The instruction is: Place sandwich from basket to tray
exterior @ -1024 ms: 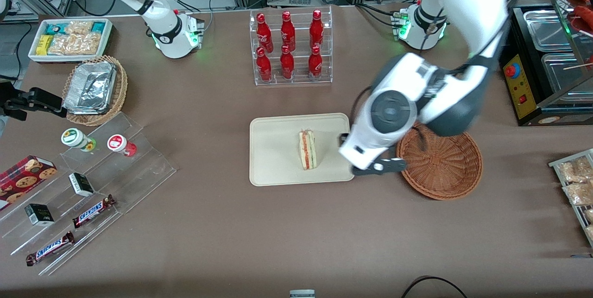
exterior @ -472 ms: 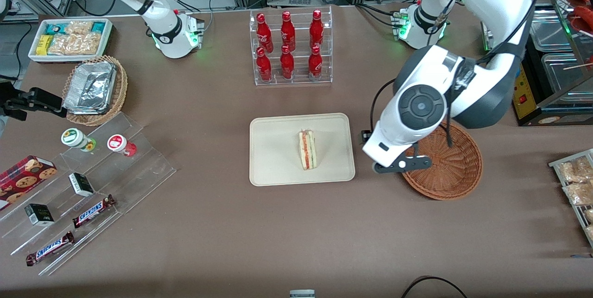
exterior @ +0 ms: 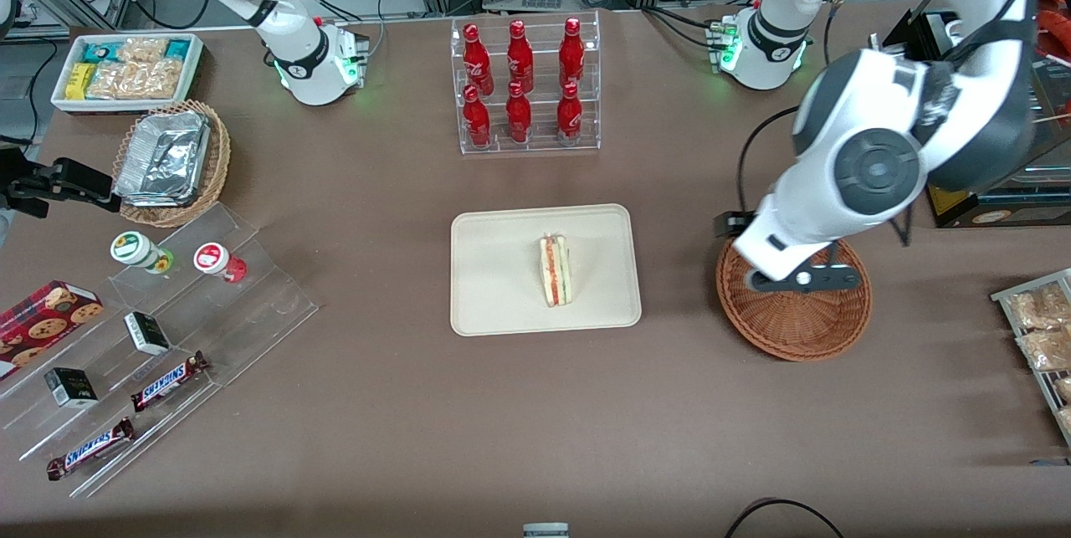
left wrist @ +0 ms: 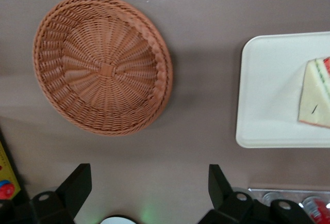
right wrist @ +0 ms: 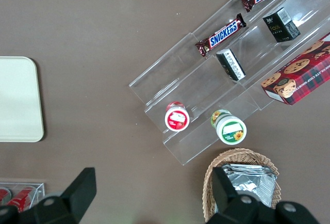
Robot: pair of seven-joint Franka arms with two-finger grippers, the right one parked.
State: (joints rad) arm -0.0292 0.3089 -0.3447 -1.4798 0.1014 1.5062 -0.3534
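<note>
Wicker basket sits bare under the pincer, whose fingers stand spread and grasp nothing, while the sandwich lies on the tray, beside the basket toward the parked arm, long axis running toward the front camera.

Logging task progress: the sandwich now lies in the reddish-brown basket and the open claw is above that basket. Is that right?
Not quite. The sandwich lies on the tray, not in the basket, which holds nothing, as the front view shows. The open claw is indeed above the basket.
</note>
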